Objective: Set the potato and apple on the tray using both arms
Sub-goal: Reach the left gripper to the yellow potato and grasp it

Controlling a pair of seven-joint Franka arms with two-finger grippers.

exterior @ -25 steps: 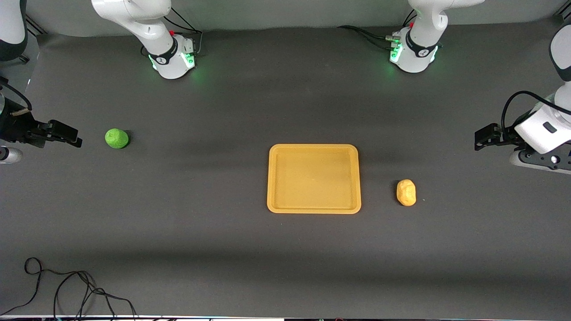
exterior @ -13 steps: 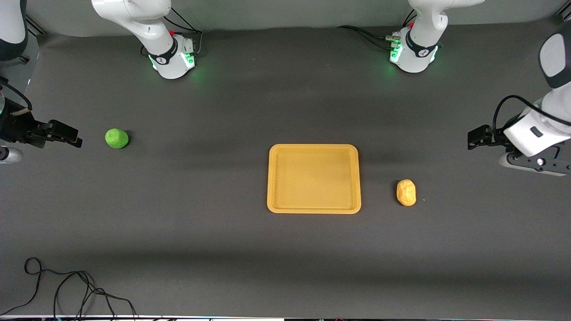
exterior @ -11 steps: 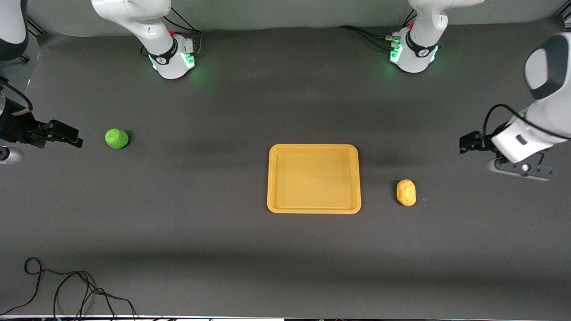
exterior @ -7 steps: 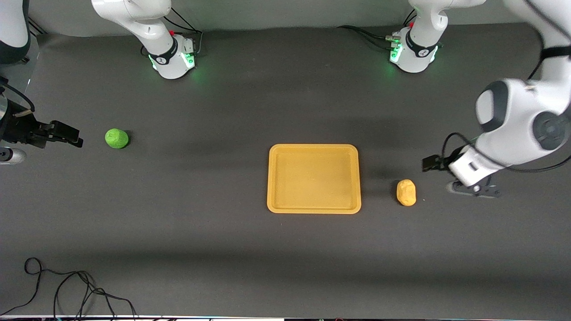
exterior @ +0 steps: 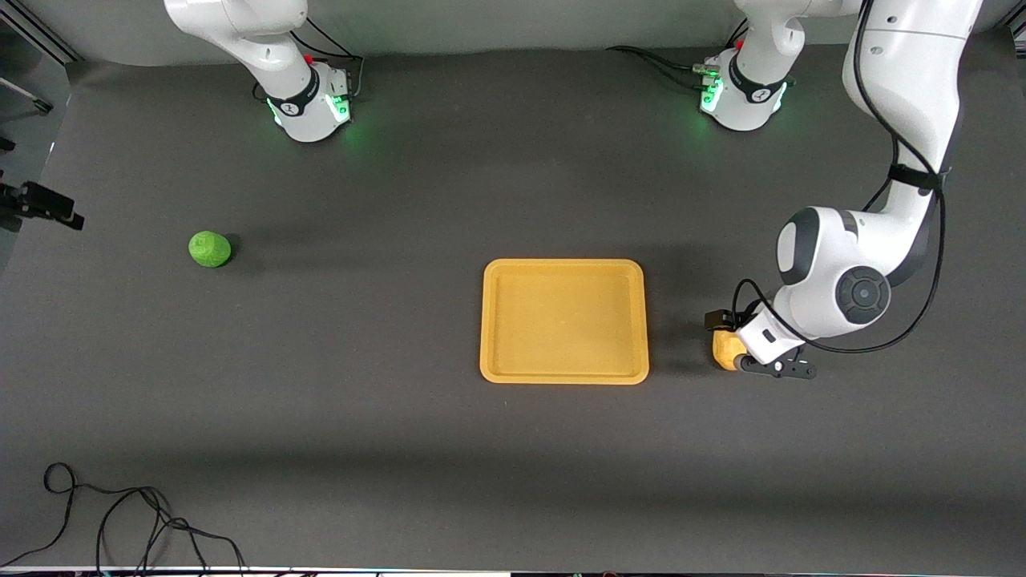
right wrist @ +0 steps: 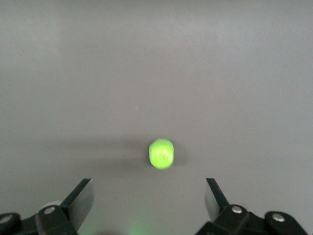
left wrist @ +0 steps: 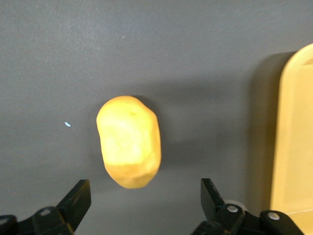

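Note:
The yellow-orange potato [exterior: 724,350] lies on the dark table beside the tray [exterior: 484,320], toward the left arm's end. My left gripper [exterior: 742,345] is open right over the potato, partly hiding it. In the left wrist view the potato [left wrist: 129,142] lies just ahead of the open gripper [left wrist: 144,197], untouched, with the tray's rim [left wrist: 296,137] at the edge. The green apple [exterior: 209,248] lies toward the right arm's end. My right gripper [exterior: 46,206] is open near that table end. In the right wrist view the apple [right wrist: 161,153] lies well below the open gripper [right wrist: 149,197].
The two arm bases [exterior: 309,104] [exterior: 741,96] stand along the table's edge farthest from the front camera. A loose black cable [exterior: 120,513] lies at the near corner at the right arm's end.
My left arm has swung in from the table's end and come down over the potato. My right gripper has drawn back from the apple toward the table's end. Potato, apple and tray have not moved.

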